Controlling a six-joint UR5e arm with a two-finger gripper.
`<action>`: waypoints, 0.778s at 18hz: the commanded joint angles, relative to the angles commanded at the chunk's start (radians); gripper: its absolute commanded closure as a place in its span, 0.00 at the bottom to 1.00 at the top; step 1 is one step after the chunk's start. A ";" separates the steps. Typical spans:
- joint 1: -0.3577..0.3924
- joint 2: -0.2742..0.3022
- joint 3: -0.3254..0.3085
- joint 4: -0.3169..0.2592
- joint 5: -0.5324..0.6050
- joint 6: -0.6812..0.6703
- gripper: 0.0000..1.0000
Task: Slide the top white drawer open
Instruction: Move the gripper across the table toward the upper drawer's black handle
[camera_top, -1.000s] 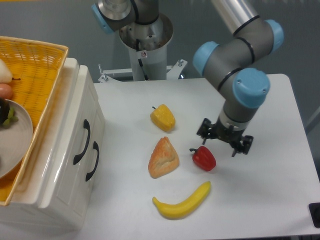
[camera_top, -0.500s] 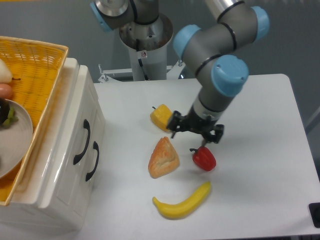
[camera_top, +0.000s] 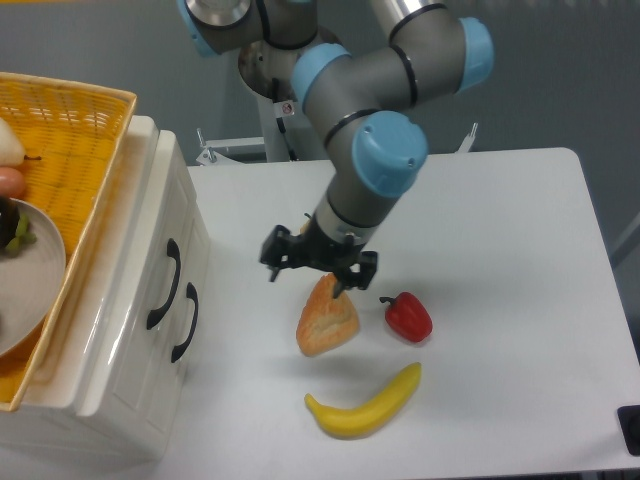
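A: Top white drawer at the left, closed, black handle facing right. Lower drawer just beneath.

B: Claw above the worktop, over the bread wedge, fingers apart, holding nothing. Well clear of the handle.

A: Best approached low from the right, aimed at the upper handle, not the lower. Then a straight pull rightward, stopping short of the banana and pepper.
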 joint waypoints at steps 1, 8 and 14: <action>-0.011 0.000 0.000 0.000 -0.002 -0.017 0.02; -0.052 0.000 0.000 0.000 -0.023 -0.055 0.06; -0.091 0.006 -0.002 -0.003 -0.050 -0.069 0.07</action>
